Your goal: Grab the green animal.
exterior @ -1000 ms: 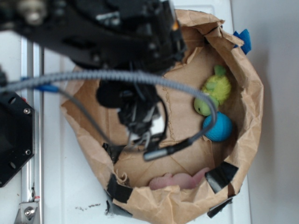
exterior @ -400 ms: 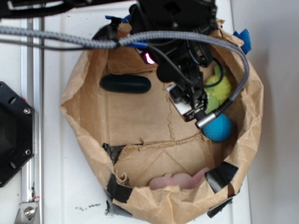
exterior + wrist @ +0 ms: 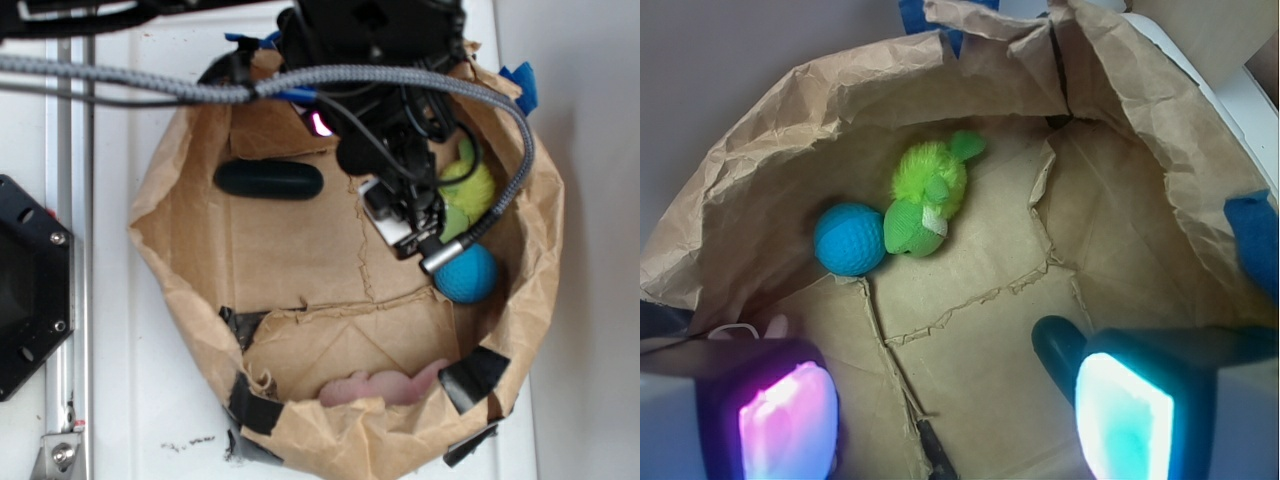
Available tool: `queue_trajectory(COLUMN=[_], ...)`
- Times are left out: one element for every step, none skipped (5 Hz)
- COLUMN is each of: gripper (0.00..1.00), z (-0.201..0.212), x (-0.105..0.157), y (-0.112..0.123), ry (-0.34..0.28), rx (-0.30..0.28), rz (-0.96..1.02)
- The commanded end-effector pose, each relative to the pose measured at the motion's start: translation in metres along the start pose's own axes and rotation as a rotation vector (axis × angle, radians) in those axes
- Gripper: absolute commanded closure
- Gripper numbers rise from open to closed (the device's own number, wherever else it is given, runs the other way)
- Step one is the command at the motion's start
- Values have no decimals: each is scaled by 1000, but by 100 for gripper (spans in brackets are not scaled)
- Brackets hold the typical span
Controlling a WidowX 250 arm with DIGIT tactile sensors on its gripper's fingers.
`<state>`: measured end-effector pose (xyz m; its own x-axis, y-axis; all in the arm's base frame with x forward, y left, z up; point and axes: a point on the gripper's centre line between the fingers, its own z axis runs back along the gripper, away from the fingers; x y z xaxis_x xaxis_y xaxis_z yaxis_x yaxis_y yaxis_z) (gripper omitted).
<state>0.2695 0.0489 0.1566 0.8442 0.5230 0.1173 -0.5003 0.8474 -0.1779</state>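
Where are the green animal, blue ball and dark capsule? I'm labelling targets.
green animal (image 3: pixel 925 195), wrist view, fuzzy body.
blue ball (image 3: pixel 849 239), wrist view, centre.
dark green capsule (image 3: pixel 268 180), exterior view, middle.

A white, panelled table surface (image 3: pixel 130 400) is seen carrying a shallow container of crumpled brown paper (image 3: pixel 180 290), patched with strips of black tape along its near rim. A black, angular mounting plate with screw heads (image 3: pixel 25 290) is set on the surface to the left of the container, apart from it, beside a metal rail (image 3: pixel 62 380) that runs along the white panel. A few dark specks (image 3: pixel 190 441) are scattered on the white surface just in front of the container's taped corner. Scraps of blue tape (image 3: pixel 520 85) are seen at the far right rim of the paper container, where it meets the surface.
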Motion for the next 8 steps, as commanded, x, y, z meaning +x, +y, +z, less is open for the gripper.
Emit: queue_trajectory(gripper=[0,0,0,0,0,0,0,0], z=[-47,-63,-72,-78,-77,-74,-70,-72], x=[18,22,28,31,29,28,28,30], y=[4,3,1,-7,-16,-16,-20,-25], ry=[-85,-104,-108,-105,-124,-144,-201,-235], rx=[67,79,96,65,42,23,-30,-80], rz=[36,61,72,81,78,85,100,86])
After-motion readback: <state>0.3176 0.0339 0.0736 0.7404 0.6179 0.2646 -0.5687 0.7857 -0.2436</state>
